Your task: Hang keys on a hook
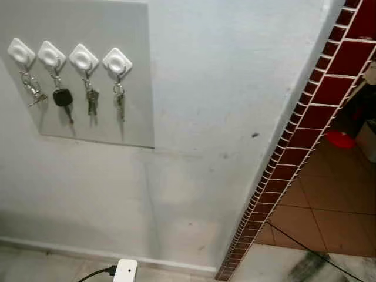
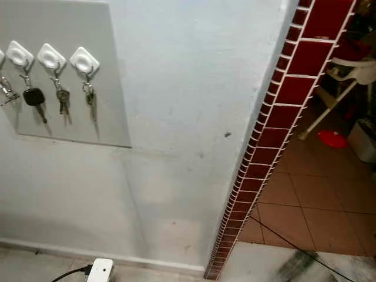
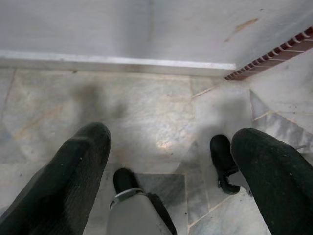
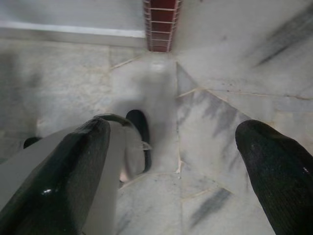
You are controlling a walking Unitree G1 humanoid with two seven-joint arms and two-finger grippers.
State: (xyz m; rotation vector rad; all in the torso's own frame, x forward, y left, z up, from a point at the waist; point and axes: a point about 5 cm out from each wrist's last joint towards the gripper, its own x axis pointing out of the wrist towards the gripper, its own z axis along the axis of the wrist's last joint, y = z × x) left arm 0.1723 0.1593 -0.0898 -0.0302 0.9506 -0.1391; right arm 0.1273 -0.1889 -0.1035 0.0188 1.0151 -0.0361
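A grey board [image 1: 100, 120] on the white wall carries a row of white hooks. Each hook holds something: a silver clip [image 1: 32, 91] on the leftmost hook [image 1: 21, 51], a black-headed key [image 1: 63, 97] beside it, then a small bunch of keys [image 1: 91, 101], and another bunch of keys [image 1: 120, 103] on the rightmost hook [image 1: 117, 61]. My left gripper [image 3: 171, 142] hangs low over the marble floor, open and holding nothing. My right gripper [image 4: 176, 129] also points down at the floor, open and holding nothing.
A wall edge of dark red tiles [image 1: 305, 129] runs diagonally on the right, with a tiled floor beyond it. A red bowl [image 1: 339, 139] lies there. A white block [image 1: 125, 271] with a black cable is part of my left gripper. My black feet [image 3: 222, 156] stand below.
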